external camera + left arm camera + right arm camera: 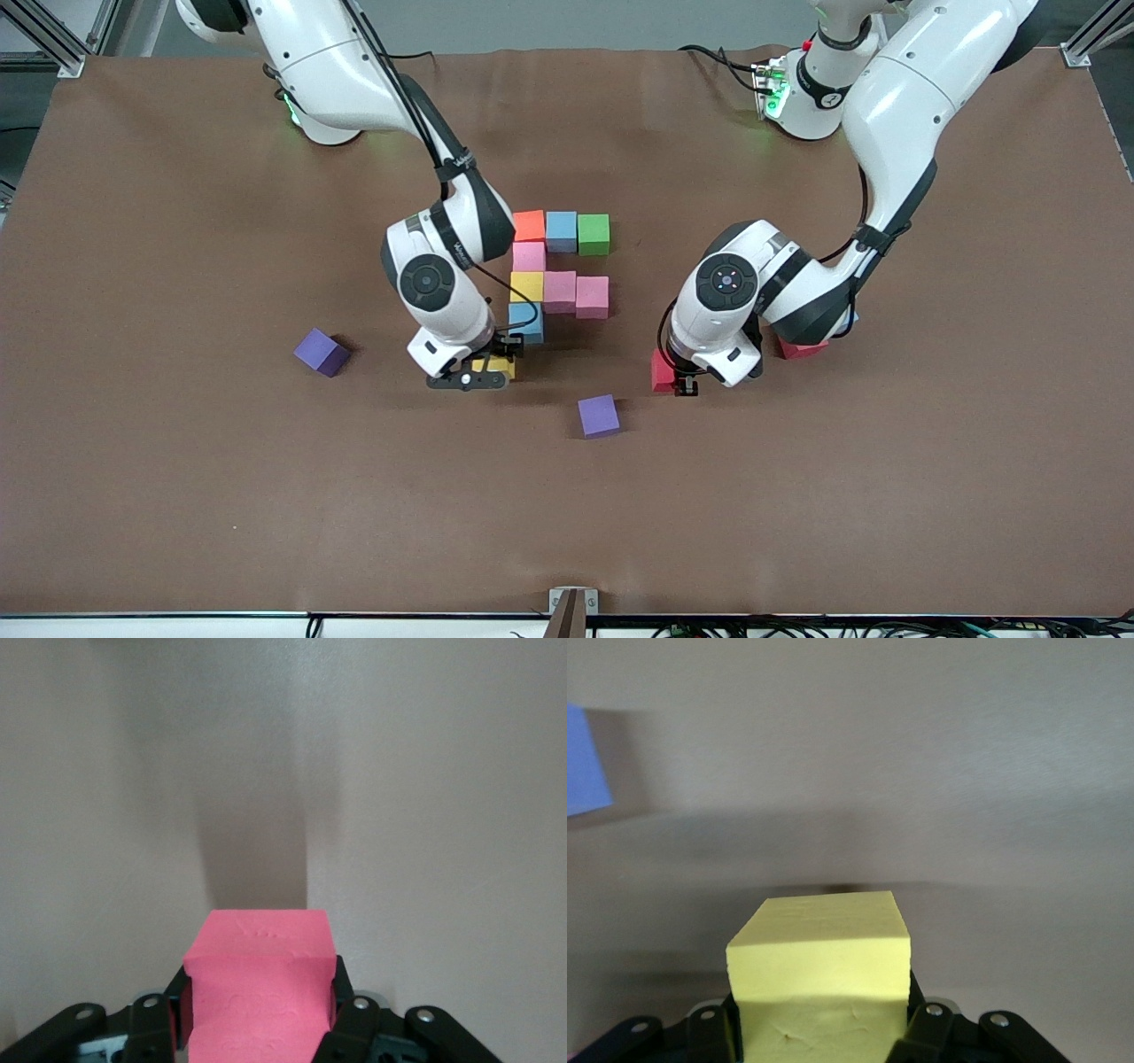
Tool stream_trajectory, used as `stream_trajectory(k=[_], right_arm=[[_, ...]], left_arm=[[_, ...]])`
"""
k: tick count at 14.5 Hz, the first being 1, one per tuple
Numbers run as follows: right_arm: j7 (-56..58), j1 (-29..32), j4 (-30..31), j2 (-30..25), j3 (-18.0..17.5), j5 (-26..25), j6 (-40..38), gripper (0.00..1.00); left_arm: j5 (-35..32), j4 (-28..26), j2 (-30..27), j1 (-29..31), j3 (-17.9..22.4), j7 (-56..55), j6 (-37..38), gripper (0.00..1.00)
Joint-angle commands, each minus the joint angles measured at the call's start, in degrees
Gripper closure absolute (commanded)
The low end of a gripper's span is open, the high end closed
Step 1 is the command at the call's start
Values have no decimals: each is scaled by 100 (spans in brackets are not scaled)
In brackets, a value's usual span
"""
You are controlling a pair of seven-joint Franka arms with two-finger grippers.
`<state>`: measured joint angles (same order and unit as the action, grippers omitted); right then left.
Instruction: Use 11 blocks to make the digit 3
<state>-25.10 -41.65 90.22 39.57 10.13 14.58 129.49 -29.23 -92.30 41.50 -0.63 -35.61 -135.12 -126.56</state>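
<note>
Eight blocks form the partial digit 3 (558,266) at mid-table: orange (530,225), blue (561,230), green (594,234) top bar; pink, yellow and two more pink below; a blue block (527,321) lowest. Right gripper (483,372), just nearer the camera than that blue block, has its jaws clamped on a yellow block (819,979). Left gripper (682,383), toward the left arm's end from the digit, grips a red block (259,988). Two purple blocks (599,416) (321,352) lie loose, nearer the camera than the digit.
</note>
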Motion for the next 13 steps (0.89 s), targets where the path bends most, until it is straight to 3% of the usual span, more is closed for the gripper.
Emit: stream_trajectory(k=[1, 13], right_arm=[[-170, -53, -506, 270, -2, 36, -293, 100], [-320, -247, -1042, 727, -2, 10, -389, 100]], left_arm=[[93, 151, 43, -42, 19, 4, 132, 69], [67, 151, 34, 10, 19, 4, 132, 69]])
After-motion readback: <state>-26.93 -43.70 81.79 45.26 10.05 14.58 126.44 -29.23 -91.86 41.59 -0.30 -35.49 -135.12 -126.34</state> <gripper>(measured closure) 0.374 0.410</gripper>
